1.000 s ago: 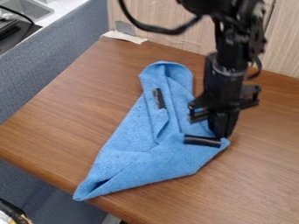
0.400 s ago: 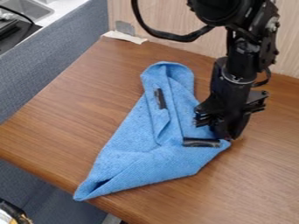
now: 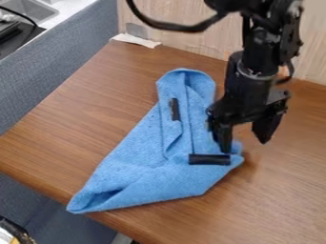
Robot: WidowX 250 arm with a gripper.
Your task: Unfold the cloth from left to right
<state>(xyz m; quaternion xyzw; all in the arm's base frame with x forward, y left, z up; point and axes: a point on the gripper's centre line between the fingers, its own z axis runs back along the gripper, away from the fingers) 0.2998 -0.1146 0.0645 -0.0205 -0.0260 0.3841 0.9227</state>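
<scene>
The blue cloth (image 3: pixel 149 167) lies crumpled and partly folded on the wooden table, a rounded fold at its back and a narrow corner at the table's front-left edge. Two black strips lie on it, one upright in the middle and one crosswise near its right corner. Over that right corner hangs the gripper (image 3: pixel 245 143), open, its fingertips apart. The left finger is down at the cloth beside the crosswise strip; the other is to the right, above bare wood. Part of the cloth's right edge is hidden behind the left finger.
The brown table (image 3: pixel 83 128) extends left and right of the cloth. A pale wood panel (image 3: pixel 191 24) stands along the back, with a white paper strip (image 3: pixel 136 40) at its foot. A grey-blue partition (image 3: pixel 51 66) borders the left side.
The gripper's fingers have opened wide at the cloth's right corner. The cloth has shifted slightly left, its front-left corner and the crosswise strip included.
</scene>
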